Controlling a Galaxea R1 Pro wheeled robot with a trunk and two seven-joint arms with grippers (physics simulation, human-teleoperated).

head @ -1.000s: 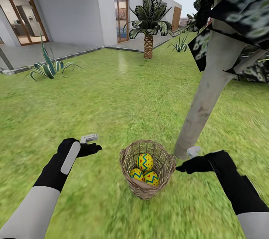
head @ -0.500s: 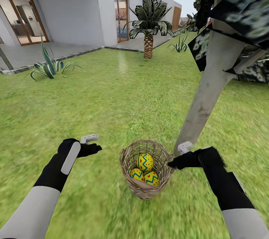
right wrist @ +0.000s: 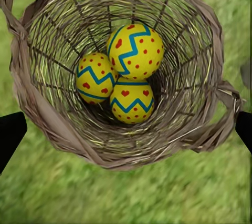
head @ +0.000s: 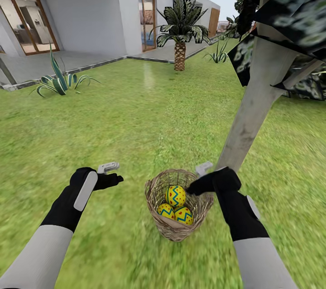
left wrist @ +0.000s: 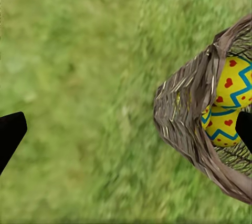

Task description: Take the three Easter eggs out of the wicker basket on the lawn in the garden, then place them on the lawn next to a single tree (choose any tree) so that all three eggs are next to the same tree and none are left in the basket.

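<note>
The wicker basket (head: 159, 189) stands on the lawn (head: 136, 112) just in front of me, with the three Easter eggs (head: 176, 195) inside it. In the right wrist view the eggs (right wrist: 134, 50) lie clustered on the floor of the basket (right wrist: 39, 103). My right gripper (head: 192, 187) hovers open over the basket's right rim, its dark fingertips (right wrist: 10, 134) spread narrower than the basket. My left gripper (head: 117, 180) hangs open above the grass left of the basket (left wrist: 184, 103), where two eggs (left wrist: 233, 84) peek over the rim. The tree (head: 253, 112) rises with a pale trunk just behind and right of the basket.
A palm (head: 180, 31) grows far back near the white house (head: 90, 13). A spiky plant (head: 59, 81) sits at the lawn's left edge by the grey paving (head: 54, 65). Dark foliage (head: 294, 13) overhangs on the right. Open grass stretches ahead and to the left.
My right arm has swung left, from beside the foot of the trunk to above the basket's right rim. The left arm, basket and eggs have not moved.
</note>
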